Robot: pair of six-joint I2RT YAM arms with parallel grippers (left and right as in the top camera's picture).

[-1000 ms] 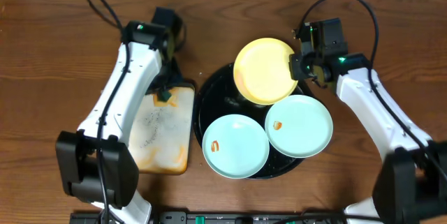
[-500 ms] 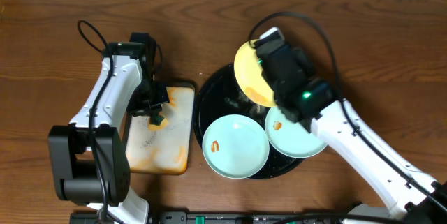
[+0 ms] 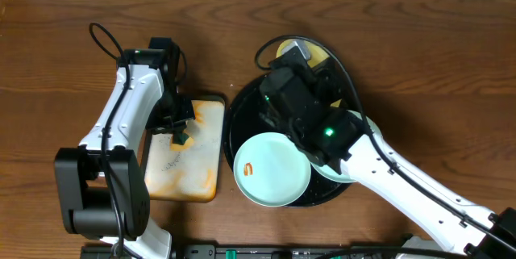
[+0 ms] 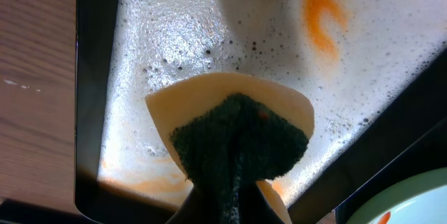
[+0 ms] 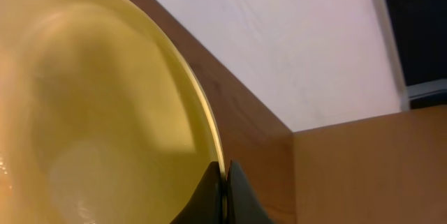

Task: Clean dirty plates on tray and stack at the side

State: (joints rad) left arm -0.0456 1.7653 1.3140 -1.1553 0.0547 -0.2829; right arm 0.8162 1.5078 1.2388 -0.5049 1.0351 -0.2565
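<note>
Yellow plate (image 5: 105, 112): pinched by its rim in the right gripper (image 5: 225, 182). The right wrist view caught it almost side-on, with its hollow face to the left and its edge curving up and leftward from the grip. It is round, so it had no long axis.
Yellow plate from above: it was held at the far side of the black tray (image 3: 239, 114) and was mostly hidden under the right arm, with only slivers showing (image 3: 324, 57). Whether it was clear of the tray could not be told.
Right gripper fingers (image 5: 209, 190): clamped tight on the plate's edge, one tip on each face.
Front mint plate (image 3: 272, 169): lay flat and face up at the near edge of the black tray, overhanging the rim, with an orange smear (image 3: 249, 168) on its left half.
Second mint plate (image 3: 326, 175): just right of the first, largely covered by the arm.
Left gripper (image 3: 179, 127): closed on a sponge (image 4: 237, 140), hanging over the rectangular tray (image 3: 205, 178) to the left of the black tray.
Sponge direction: it stuck straight out from the fingers, dark green scouring face toward the camera and yellow foam fanned out behind it, rounded end leading. It was aimed at the sudsy tray floor, but contact could not be told.
Rectangular tray surface: foamy, streaked orange (image 4: 321, 15), long axis running away from the robot.
Table (image 3: 419, 41): brown wood, carrying both trays side by side.
</note>
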